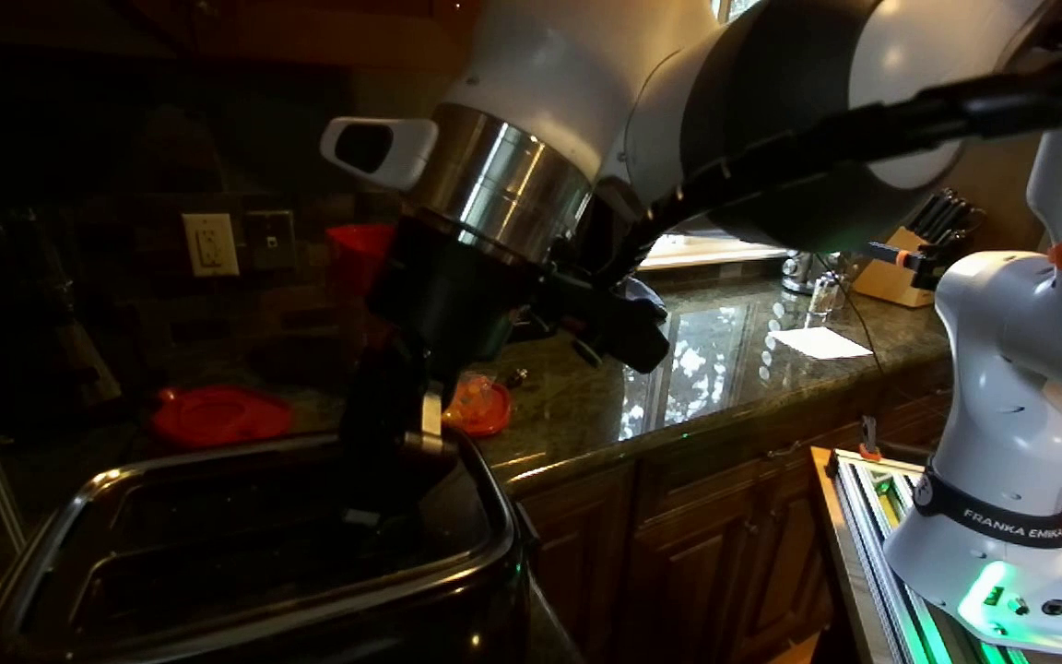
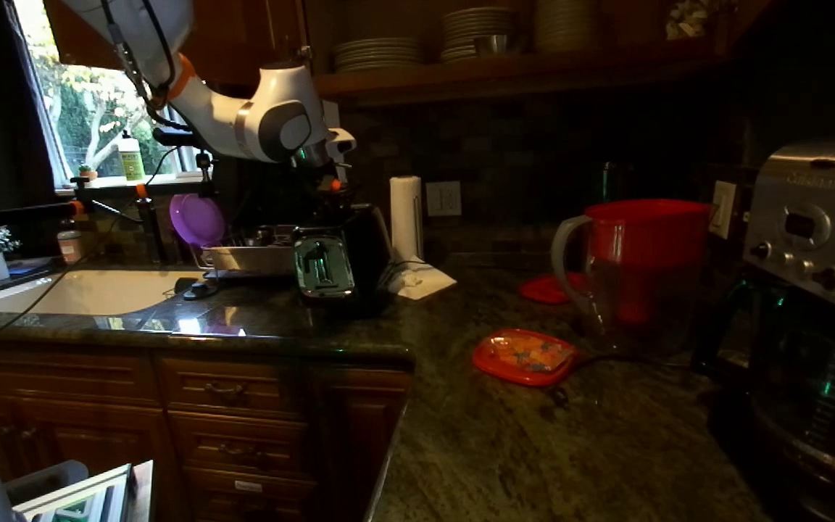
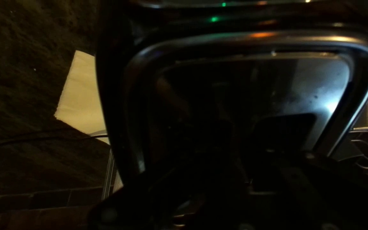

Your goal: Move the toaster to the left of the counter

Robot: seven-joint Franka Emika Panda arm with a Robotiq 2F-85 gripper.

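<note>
Black, glossy toaster [image 2: 341, 261] on the worktop [image 2: 475, 449], directly beneath my end effector [image 1: 383, 503].
Too dark to tell what I hold, my fingers nearly shut on it. The toaster is likely stiff and fairly weighty, its polish slippery; I'd pinch the rim [image 3: 267, 36] just below me.
</note>
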